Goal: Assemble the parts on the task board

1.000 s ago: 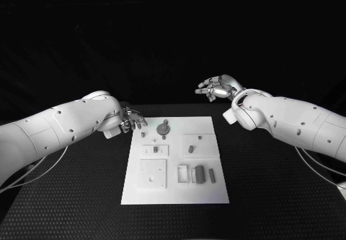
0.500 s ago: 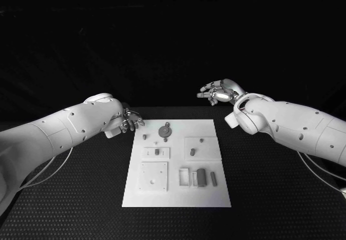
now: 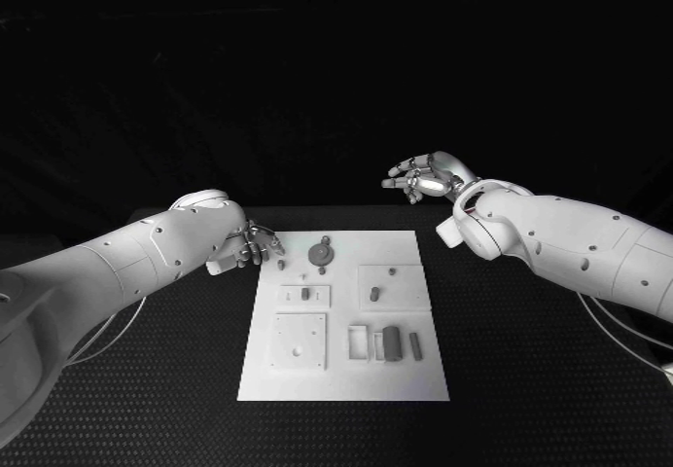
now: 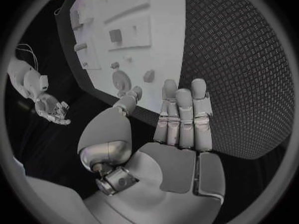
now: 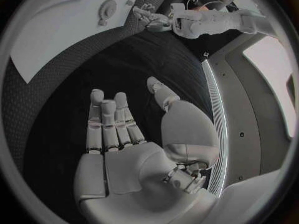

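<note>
My left hand: the silver many-fingered left hand (image 3: 254,242) hovers beside the far left corner of the board, over the black table; in my left wrist view (image 4: 168,134) the fingers lie straight and side by side, the thumb set apart, nothing in them — empty and spread.

My left arm: the white left arm (image 3: 126,258) comes in low from the left, forearm angled toward the board's far end.

My right hand: the silver many-fingered right hand (image 3: 424,175) is raised well beyond the board's far right corner, fingers loosely curved; my right wrist view (image 5: 118,134) shows the palm flat, fingers extended, thumb out — it holds nothing.

My right arm: the white right arm (image 3: 561,238) enters from the right, its hand well apart from the board.

Task board: the white rectangular task board (image 3: 345,375) lies in the middle of the black table (image 3: 533,389), untouched by either hand.

Parts: small grey parts lie on the board — a round disc (image 3: 320,255) near its far end, upright blocks (image 3: 391,341) near its close right side.
</note>
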### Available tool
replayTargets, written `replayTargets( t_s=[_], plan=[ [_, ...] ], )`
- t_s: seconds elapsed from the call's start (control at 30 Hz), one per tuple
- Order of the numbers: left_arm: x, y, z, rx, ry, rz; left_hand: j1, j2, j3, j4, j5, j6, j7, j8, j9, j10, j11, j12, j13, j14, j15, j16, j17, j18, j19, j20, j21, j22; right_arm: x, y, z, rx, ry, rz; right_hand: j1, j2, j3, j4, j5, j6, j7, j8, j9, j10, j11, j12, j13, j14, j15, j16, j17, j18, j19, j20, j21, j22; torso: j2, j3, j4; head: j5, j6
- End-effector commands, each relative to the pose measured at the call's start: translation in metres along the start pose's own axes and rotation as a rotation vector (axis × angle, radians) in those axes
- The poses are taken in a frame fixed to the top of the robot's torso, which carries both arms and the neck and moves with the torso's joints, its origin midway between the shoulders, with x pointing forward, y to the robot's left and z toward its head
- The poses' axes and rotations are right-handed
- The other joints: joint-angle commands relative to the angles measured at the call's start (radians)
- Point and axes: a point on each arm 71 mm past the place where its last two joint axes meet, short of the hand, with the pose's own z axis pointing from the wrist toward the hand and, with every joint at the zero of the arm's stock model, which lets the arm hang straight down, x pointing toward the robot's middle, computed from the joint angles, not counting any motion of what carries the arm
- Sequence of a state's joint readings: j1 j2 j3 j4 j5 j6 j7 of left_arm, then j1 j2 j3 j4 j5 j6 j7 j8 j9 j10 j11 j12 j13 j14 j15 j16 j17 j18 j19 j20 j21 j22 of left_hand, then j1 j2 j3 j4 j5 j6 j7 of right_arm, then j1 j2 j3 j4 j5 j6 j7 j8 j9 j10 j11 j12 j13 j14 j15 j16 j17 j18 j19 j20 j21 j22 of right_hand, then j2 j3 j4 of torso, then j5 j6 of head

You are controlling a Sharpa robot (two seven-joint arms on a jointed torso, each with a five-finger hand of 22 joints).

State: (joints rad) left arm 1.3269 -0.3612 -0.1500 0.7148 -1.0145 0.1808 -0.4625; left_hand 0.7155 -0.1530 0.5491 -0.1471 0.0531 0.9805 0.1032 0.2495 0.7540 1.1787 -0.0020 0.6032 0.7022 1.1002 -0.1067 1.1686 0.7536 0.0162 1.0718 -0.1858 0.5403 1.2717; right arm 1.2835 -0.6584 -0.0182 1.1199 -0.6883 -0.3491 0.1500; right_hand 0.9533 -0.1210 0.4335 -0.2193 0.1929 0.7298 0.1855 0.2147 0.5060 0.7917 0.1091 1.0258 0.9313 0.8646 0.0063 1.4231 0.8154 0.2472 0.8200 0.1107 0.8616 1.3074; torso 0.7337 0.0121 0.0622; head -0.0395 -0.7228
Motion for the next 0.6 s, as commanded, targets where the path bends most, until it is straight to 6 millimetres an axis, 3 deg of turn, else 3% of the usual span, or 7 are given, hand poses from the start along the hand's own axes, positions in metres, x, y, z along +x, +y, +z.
replayTargets(
  t_s=[0.03, 0.37, 0.6],
  plan=[
    [0.004, -0.006, 0.000, 0.025, 0.029, 0.019, -0.007, -0.005, -0.001, 0.008, -0.004, -0.008, 0.004, -0.003, -0.001, -0.004, 0.000, -0.005, -0.001, -0.006, -0.001, -0.005, 0.000, -0.003, -0.007, -0.020, -0.005, 0.002, 0.002, 0.002, 0.000, -0.009, 0.013, 0.002, -0.006, 0.007, 0.000, -0.003, -0.003, -0.003, 0.031, 0.001, -0.002, -0.006, -0.002, 0.004, -0.001, -0.001, -0.004, 0.004, -0.001, 0.015, -0.003, 0.006, -0.006, 0.004, 0.000, -0.0003, 0.0005, -0.003, -0.004],
    [0.009, -0.007, 0.004, 0.025, 0.050, 0.026, -0.004, 0.003, 0.000, 0.011, -0.004, -0.011, 0.005, -0.005, -0.003, -0.005, 0.001, -0.006, -0.001, -0.008, 0.000, -0.005, 0.000, -0.001, -0.009, -0.019, -0.007, 0.004, 0.003, 0.002, 0.000, -0.011, 0.015, 0.003, -0.006, 0.007, 0.000, -0.003, -0.003, -0.003, 0.031, 0.001, -0.002, -0.007, -0.002, 0.005, -0.002, -0.001, -0.004, 0.004, -0.002, 0.015, -0.003, 0.006, -0.006, 0.004, -0.001, -0.0001, 0.0007, -0.008, -0.005],
    [0.015, -0.009, 0.006, 0.032, 0.071, 0.031, 0.015, 0.034, -0.002, -0.003, -0.003, -0.007, 0.005, -0.005, -0.006, -0.006, 0.001, -0.008, -0.002, -0.010, 0.001, -0.004, 0.002, 0.000, -0.011, -0.017, -0.008, 0.010, 0.004, 0.003, 0.001, -0.012, 0.016, 0.003, -0.006, 0.007, 0.000, -0.003, -0.003, -0.003, 0.031, 0.001, -0.002, -0.007, -0.002, 0.005, -0.002, -0.001, -0.004, 0.004, -0.002, 0.015, -0.003, 0.007, -0.006, 0.004, -0.001, -0.0002, 0.0013, -0.010, -0.009]
  ],
)
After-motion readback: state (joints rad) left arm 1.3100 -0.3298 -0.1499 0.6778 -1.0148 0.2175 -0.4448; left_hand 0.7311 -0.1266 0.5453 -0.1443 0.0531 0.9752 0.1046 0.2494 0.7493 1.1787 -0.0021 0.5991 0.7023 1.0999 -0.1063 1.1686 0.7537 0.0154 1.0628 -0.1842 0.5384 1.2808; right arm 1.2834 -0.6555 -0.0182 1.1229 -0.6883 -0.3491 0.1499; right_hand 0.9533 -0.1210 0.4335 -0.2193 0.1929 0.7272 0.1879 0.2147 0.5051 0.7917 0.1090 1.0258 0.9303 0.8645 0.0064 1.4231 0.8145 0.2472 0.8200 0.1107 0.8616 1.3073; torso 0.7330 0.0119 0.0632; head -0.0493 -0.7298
